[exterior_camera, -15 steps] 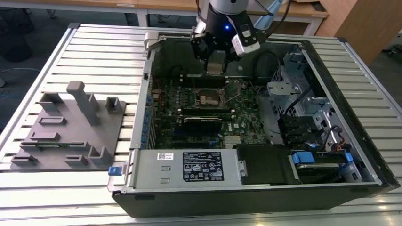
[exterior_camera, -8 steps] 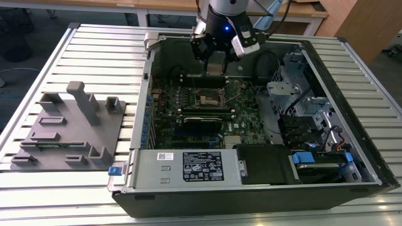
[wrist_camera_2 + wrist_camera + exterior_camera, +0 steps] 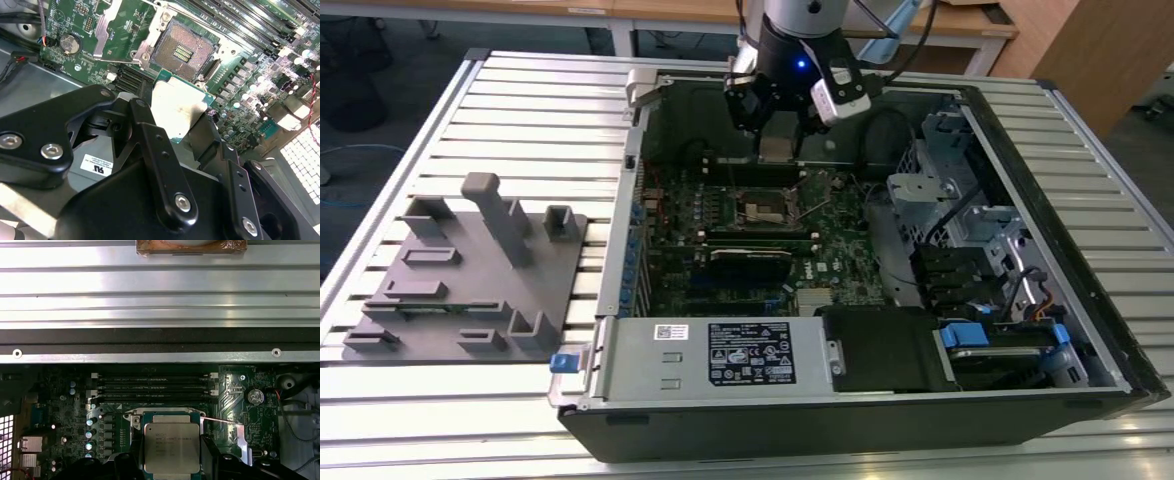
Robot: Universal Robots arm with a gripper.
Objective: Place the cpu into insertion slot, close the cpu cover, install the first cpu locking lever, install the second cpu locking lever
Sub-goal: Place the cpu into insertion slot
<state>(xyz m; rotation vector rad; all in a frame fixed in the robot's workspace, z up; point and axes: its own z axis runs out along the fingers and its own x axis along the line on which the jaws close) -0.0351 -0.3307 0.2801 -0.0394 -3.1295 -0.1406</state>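
Observation:
My gripper [image 3: 778, 140] hangs inside the open computer case, shut on the cpu [image 3: 778, 150]. In both wrist views the cpu [image 3: 176, 110] [image 3: 171, 447] is a flat square chip with a silver-grey top, pinched at its edges between the black fingers [image 3: 150, 145]. It hovers above the motherboard, close to the insertion slot [image 3: 182, 50] [image 3: 765, 208], whose dark centre lies uncovered. In the first wrist view the cpu hides most of the slot, leaving its metal rim [image 3: 167, 415] showing. The cpu cover [image 3: 106, 30] [image 3: 234, 437] is swung open beside the slot.
Long black memory slots [image 3: 155, 385] run beside the socket. A grey labelled box [image 3: 720, 355] sits at the case's near edge, and drive cages [image 3: 947, 190] stand at the exterior view's right. A grey fixture with pegs [image 3: 480, 270] rests on the slatted table [image 3: 534, 110].

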